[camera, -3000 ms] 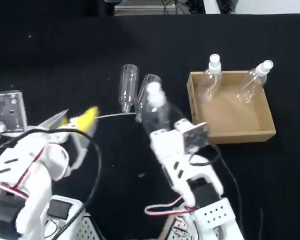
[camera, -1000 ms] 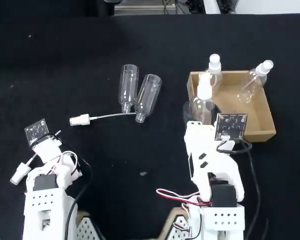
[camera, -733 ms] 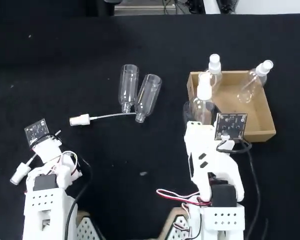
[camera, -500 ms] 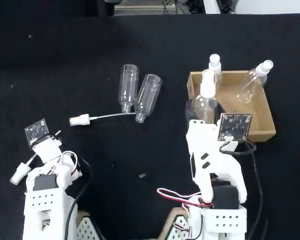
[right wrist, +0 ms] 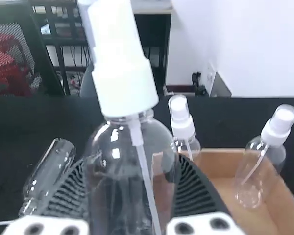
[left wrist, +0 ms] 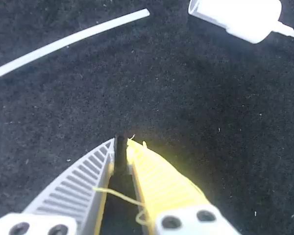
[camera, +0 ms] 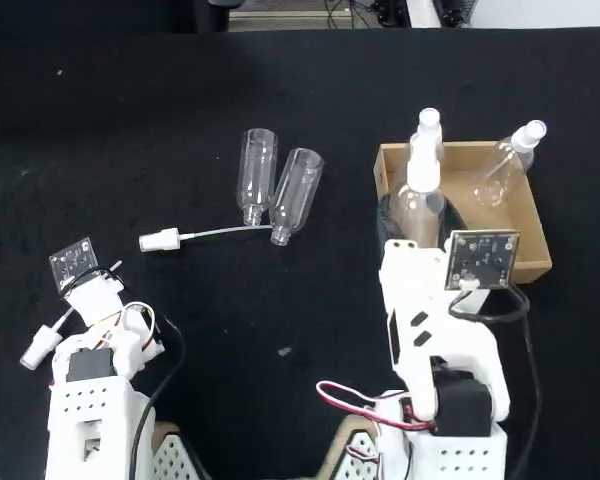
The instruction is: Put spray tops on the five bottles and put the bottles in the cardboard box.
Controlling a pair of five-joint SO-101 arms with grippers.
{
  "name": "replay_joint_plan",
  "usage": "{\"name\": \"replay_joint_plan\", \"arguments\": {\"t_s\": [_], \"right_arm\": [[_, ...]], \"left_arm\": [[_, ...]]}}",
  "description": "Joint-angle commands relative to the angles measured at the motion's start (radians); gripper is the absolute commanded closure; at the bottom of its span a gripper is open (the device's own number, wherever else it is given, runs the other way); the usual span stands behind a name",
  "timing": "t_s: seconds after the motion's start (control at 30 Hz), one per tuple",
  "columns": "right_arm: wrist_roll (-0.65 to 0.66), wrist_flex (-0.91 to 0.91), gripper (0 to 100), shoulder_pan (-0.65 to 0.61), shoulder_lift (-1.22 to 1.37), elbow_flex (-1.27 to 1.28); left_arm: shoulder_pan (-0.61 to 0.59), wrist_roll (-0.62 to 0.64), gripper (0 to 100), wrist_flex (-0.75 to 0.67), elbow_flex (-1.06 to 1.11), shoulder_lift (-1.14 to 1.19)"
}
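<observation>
While right tool [right wrist: 132, 176] grips a bottle [right wrist: 121, 142] | left tool [left wrist: 121, 145] closed, empty | black table [camera: 180, 90] | white wall [right wrist: 255, 44]

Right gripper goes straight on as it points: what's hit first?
Likely the capped bottle at the cardboard box's far-left corner, struck by the held bottle ahead of the right gripper. Depth unclear.
</observation>
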Motion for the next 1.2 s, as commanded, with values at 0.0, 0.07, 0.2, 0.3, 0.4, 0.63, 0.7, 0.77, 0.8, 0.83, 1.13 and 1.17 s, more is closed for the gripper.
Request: {"name": "replay_joint_plan", "arguments": {"t_s": [0.0, 0.07, 0.2, 0.3, 0.4, 0.63, 0.7, 0.77, 0.8, 0.83, 1.13, 1.17], "right_arm": [[0.026, 0.002, 98.7, 0.015, -0.008, -0.081], [0.044, 0.006, 98.7, 0.015, -0.008, -0.091], [0.058, 0.057, 98.7, 0.015, -0.008, -0.139], [0.058, 0.094, 98.7, 0.014, -0.007, -0.176], [0.058, 0.107, 98.7, 0.015, -0.007, -0.185], [0.058, 0.034, 98.7, 0.015, -0.005, -0.18], [0.058, -0.008, 98.7, 0.015, 0.015, -0.193], [0.058, -0.023, 98.7, 0.015, 0.068, -0.232], [0.058, -0.028, 98.7, 0.015, 0.105, -0.259], [0.058, -0.029, 98.7, 0.015, 0.148, -0.289], [0.06, -0.181, 98.3, 0.017, 0.503, -0.377], [0.06, -0.204, 98.3, 0.017, 0.507, -0.352]], "left_arm": [[-0.007, 0.005, 96, -0.011, 0.002, -0.003], [-0.007, 0.005, 96, -0.011, 0.002, -0.003], [-0.007, 0.005, 96, -0.011, 0.002, -0.003], [-0.007, 0.005, 96, -0.011, 0.002, -0.003], [-0.007, 0.005, 96, -0.011, 0.002, -0.003], [-0.007, 0.005, 96, -0.011, 0.001, -0.003], [-0.007, 0.005, 96, -0.011, 0.002, -0.003], [-0.007, 0.005, 96, -0.011, 0.002, -0.003], [-0.007, 0.005, 96, -0.011, 0.002, -0.003], [-0.007, 0.005, 96, -0.011, 0.002, -0.003], [-0.007, 0.005, 96, -0.011, 0.002, -0.003], [-0.007, 0.005, 96, -0.011, 0.002, -0.003]]}}
